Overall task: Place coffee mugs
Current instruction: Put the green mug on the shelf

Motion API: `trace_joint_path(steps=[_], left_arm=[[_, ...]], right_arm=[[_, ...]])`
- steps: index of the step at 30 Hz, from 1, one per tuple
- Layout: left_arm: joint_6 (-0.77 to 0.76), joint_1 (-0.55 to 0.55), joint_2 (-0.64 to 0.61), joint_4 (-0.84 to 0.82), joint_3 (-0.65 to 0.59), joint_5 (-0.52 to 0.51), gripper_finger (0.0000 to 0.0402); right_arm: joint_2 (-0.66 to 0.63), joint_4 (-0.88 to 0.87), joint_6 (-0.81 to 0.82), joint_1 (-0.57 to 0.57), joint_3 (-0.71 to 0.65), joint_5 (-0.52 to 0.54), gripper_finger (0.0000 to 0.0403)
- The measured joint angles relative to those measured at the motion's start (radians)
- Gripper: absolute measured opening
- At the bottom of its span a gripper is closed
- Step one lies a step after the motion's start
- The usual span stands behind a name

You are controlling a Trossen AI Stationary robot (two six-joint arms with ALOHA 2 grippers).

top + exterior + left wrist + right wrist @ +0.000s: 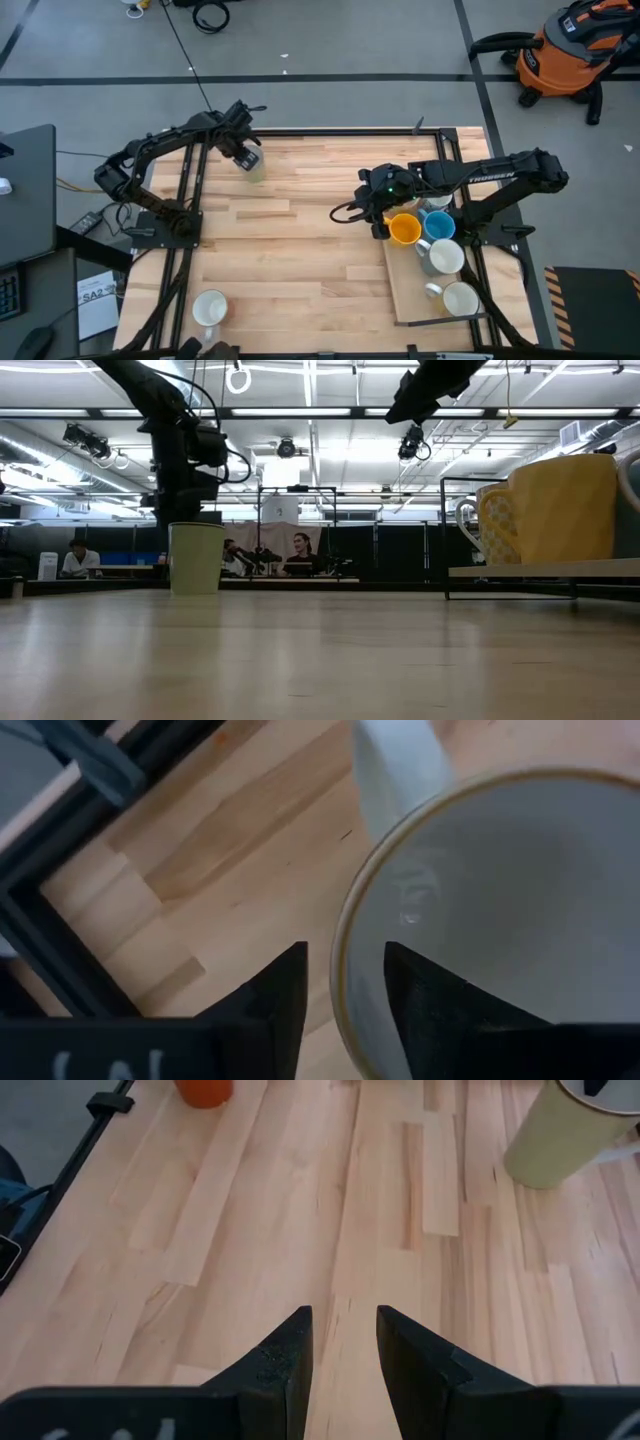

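Note:
A cream mug (253,165) stands upright on its base at the table's far left; the low view shows the mug (195,558) on the wood. My left gripper (245,152) hangs over it, open. In the left wrist view the gripper (345,980) straddles the mug's rim (338,1010), one finger inside and one outside, with a gap on both sides. My right gripper (378,222) is open over bare wood, just left of a yellow mug (405,230). A blue mug (438,224) and two white mugs (446,257) (460,298) stand beside it on a board.
The mugs on the right stand on a raised wooden board (405,295). An orange-red mug (210,308) sits near the table's near left edge. A black frame (190,200) borders the table. Bare wood (300,250) lies in the middle. People sit in the room behind (300,555).

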Motion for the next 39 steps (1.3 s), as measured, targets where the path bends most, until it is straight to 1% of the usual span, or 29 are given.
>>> trace_joint_path(steps=[3, 9, 14, 17, 20, 26, 32, 35, 39], left_arm=[[-0.085, -0.004, 0.000, -0.001, -0.001, 0.001, 0.0114], [-0.249, -0.058, 0.000, 0.002, 0.000, 0.005, 0.0034], [-0.363, -0.156, -0.002, -0.006, 0.000, 0.047, 0.0031], [-0.446, -0.250, -0.002, -0.006, 0.000, 0.053, 0.0031], [-0.529, -0.368, -0.002, -0.004, 0.000, 0.061, 0.0035], [-0.697, -0.650, 0.000, 0.052, -0.001, 0.067, 0.0034], [-0.710, -0.920, 0.002, 0.211, -0.003, 0.073, 0.0034], [-0.746, -1.011, 0.002, 0.279, -0.003, 0.048, 0.0034], [-0.902, -1.073, 0.002, 0.329, -0.002, -0.024, 0.0035]], right_arm=[[0.000, 0.006, 0.000, 0.000, 0.000, 0.000, 0.0119], [0.000, 0.006, 0.000, 0.000, 0.000, 0.000, 0.0119], [0.000, 0.005, 0.000, 0.000, 0.000, 0.003, 0.0119], [0.000, 0.005, 0.000, 0.000, 0.000, 0.003, 0.0119], [0.000, 0.005, 0.000, 0.000, 0.000, 0.003, 0.0119], [0.000, 0.005, 0.000, 0.000, 0.000, 0.003, 0.0119], [0.000, 0.005, 0.000, 0.000, 0.000, 0.003, 0.0119], [0.000, 0.005, 0.000, 0.000, 0.000, 0.003, 0.0119], [0.000, 0.005, 0.000, 0.000, 0.000, 0.003, 0.0119]])
